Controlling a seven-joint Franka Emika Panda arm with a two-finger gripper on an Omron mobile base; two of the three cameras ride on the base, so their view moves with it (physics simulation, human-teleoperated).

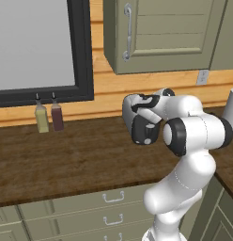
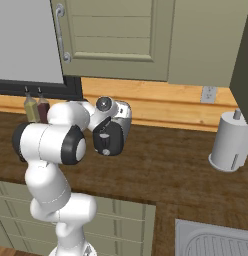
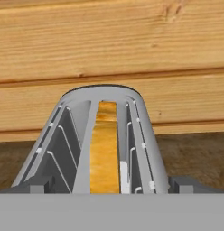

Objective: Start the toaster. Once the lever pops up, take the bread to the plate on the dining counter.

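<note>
The silver-grey toaster (image 3: 141, 135) stands on the wood worktop against the plank wall, seen close from above. The bread (image 3: 105, 149), a golden-tan slice, stands upright in its middle slot. My gripper (image 3: 111, 187) is open wide, one dark fingertip (image 3: 37, 187) on each side of the toaster's near end, apart from it. In the base views the toaster's rounded body (image 1: 132, 112) and black end panel (image 2: 108, 140) show just under my hand. A small grey knob on that panel looks like the lever (image 1: 149, 127). The plate and the dining counter are out of view.
Two bottles (image 1: 42, 117) (image 1: 57, 116) stand left of the toaster under a dark-framed window (image 1: 83, 47). Olive wall cabinets (image 1: 165, 33) hang overhead. A paper-towel roll (image 2: 228, 142) stands at the right, with a sink (image 2: 216, 240) near the front edge.
</note>
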